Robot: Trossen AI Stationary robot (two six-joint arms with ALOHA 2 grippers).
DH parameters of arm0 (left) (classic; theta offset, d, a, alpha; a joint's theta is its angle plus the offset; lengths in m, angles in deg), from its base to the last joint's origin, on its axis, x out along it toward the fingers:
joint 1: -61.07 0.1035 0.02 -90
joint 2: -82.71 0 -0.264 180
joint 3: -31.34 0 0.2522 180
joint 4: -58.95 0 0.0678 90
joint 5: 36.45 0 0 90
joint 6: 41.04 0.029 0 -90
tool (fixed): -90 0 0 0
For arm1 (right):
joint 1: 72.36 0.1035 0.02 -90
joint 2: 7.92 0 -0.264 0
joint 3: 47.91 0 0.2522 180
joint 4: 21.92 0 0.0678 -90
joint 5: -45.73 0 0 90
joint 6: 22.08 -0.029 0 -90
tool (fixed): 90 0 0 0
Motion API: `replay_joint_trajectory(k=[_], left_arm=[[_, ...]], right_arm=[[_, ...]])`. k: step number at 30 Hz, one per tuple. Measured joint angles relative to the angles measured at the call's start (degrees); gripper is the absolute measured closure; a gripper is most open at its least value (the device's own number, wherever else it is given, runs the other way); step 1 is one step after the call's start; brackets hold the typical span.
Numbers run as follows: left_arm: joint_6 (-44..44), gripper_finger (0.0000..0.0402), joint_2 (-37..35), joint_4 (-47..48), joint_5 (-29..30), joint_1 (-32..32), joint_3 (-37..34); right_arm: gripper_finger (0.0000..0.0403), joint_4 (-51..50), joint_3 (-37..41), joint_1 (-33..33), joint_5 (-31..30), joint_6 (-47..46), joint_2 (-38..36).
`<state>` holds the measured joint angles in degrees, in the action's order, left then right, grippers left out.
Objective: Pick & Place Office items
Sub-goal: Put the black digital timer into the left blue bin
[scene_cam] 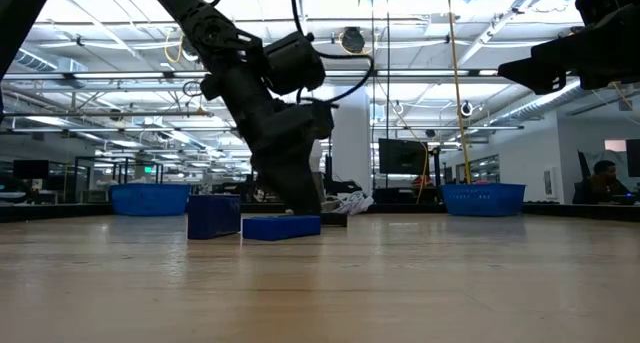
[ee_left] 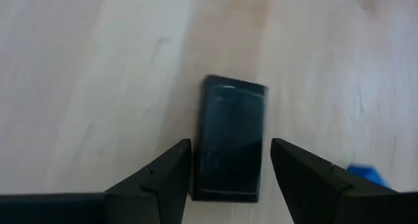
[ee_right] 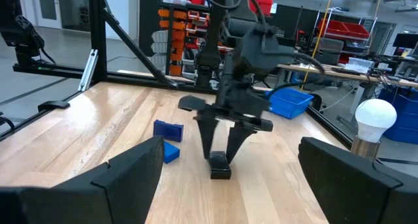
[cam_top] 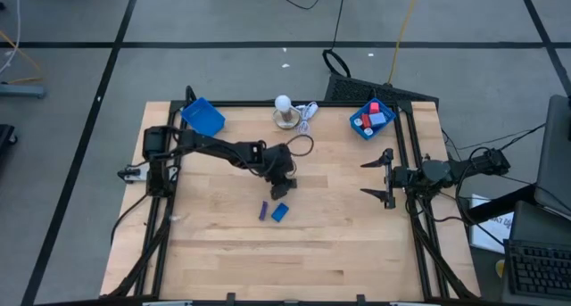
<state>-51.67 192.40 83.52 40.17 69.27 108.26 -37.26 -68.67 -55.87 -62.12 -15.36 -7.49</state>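
Note:
My left gripper (cam_top: 283,181) is open and low over the table's middle. Its fingers stand on either side of a dark grey block (ee_left: 228,139) that lies flat on the wood; the right wrist view shows them straddling that block (ee_right: 220,166). A blue block (cam_top: 279,212) and a purple block (cam_top: 264,211) lie just nearer the near edge. More pieces, red and light blue, sit in the right blue tray (cam_top: 364,128). My right gripper (cam_top: 379,177) waits open at the table's right side, above the surface.
A second blue tray (cam_top: 203,117) sits tilted at the far left corner. A white bulb on a round base (cam_top: 284,110) with white cord stands at the far edge, between the trays. A black frame (cam_top: 403,154) runs along the table's sides. Bare wood spreads toward the near edge.

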Motion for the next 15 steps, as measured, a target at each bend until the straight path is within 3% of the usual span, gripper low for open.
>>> replay_joint_trajectory(k=[8, 15], left_arm=[[15.37, 0.0188, -0.04, -0.23, 10.67, -5.24, 0.04], [12.17, 0.0188, -0.13, -0.41, 16.45, -7.65, 0.07]], right_arm=[[0.006, 0.0, 0.0, 0.0, 0.0, 0.0, 0.0], [0.006, 0.0, 0.0, -0.01, 0.0, 0.0, 0.0]])
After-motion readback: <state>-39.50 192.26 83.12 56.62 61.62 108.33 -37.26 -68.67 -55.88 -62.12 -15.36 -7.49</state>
